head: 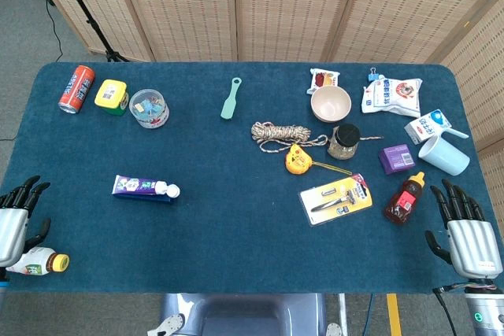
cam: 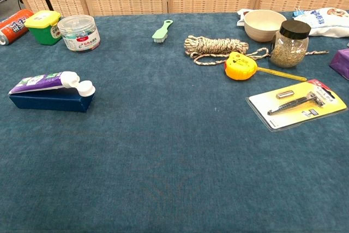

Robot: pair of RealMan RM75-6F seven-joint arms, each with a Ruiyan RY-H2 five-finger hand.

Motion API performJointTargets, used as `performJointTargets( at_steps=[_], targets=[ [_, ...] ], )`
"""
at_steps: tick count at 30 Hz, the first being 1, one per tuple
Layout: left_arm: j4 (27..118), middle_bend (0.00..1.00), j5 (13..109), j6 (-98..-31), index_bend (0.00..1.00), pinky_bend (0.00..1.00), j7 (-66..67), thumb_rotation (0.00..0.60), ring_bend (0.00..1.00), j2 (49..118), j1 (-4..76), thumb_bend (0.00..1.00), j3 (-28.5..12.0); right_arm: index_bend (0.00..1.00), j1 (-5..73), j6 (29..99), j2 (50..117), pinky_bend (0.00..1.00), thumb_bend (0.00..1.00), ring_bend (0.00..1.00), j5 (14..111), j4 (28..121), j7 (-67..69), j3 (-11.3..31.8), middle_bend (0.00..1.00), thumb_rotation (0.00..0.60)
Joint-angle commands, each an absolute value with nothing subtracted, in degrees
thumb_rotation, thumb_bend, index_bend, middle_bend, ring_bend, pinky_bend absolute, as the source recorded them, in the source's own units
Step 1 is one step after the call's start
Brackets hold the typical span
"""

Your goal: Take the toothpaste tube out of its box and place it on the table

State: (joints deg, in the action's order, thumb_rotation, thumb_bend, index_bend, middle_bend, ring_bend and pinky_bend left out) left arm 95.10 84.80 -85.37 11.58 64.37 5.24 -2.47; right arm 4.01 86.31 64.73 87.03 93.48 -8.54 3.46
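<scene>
A purple-and-white toothpaste tube (head: 142, 186) (cam: 46, 82) with a white cap lies on top of its dark blue box (head: 150, 195) (cam: 52, 101) at the left of the table, cap end pointing right. My left hand (head: 16, 214) hovers at the table's left front edge, fingers spread and holding nothing, well left of the box. At the right front edge my right hand (head: 465, 230) is also spread with nothing in it. Neither hand shows in the chest view.
A small yellow-capped bottle (head: 41, 261) lies by my left hand. At the back left are a red can (head: 76, 89), a yellow-lidded tub (head: 112, 96) and a clear round box (head: 149, 108). Rope (head: 279, 133), tape measure (head: 297, 160), razor pack (head: 336, 199), sauce bottle (head: 405, 198) and cup (head: 443, 154) crowd the right.
</scene>
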Motion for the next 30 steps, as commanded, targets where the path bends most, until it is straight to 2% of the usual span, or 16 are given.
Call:
performJointTargets(
  at_steps=[1,20,30],
  targets=[
    [95.1,0.13,84.9,-85.2,0.19,0.29,11.7,0.6,0.2,64.4,5.3,0.38,-2.4,0.01,4.0,86.3,64.7,0.13,0.37,0.03,87.0,93.4,-8.4,3.5,0.0,0.6],
    [95.5,0.13,84.8,-83.4,0.19,0.29,11.3,0.6,0.2,64.0,6.4,0.38,-2.5,0.01,3.5,87.0,64.9,0.13,0.37,0.03,87.3,93.4,-8.4,3.3,0.0,0.6],
    [96.7,0.13,83.4,-79.3,0.18,0.29,13.4,0.6,0.21,63.2,8.5,0.38,-2.4,0.01,3.5,86.6,64.9,0.13,0.37,0.03,86.8,93.5,-8.5,3.4,0.0,0.6]
  ],
)
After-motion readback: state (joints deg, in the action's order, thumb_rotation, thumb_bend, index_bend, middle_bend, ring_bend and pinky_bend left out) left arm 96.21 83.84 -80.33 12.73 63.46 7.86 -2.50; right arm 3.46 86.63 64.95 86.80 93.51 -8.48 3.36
